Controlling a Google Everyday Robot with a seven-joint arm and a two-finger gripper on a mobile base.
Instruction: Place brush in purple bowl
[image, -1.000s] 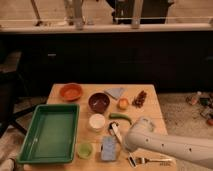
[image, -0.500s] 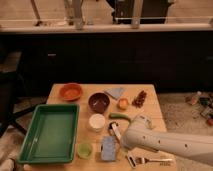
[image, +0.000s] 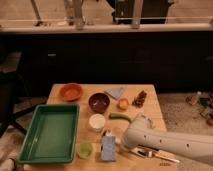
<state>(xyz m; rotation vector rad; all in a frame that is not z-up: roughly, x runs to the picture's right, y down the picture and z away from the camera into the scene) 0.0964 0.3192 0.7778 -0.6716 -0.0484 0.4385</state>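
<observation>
The purple bowl (image: 99, 102) stands at the middle of the wooden table (image: 150, 107), behind a white cup (image: 97, 121). A long slim pale thing with a dark end, which I take for the brush (image: 159, 156), lies flat near the table's front right edge. My white arm (image: 170, 142) reaches in from the right and covers the brush's left end. The gripper (image: 134, 148) points down at that end, low over the table and shut. The arm hides where it meets the brush. Bowl and gripper are well apart.
An orange bowl (image: 71, 91) sits back left and a green tray (image: 51, 132) fills the left side. Also here are a small green cup (image: 84, 150), a blue block (image: 108, 148), a green pepper (image: 120, 117), an orange fruit (image: 123, 103), a blue cloth (image: 116, 92) and a brown item (image: 140, 98).
The arm has stayed over the front right of the table, and the gripper has gone from open to shut. The brush has turned, but nothing else on the table has moved.
</observation>
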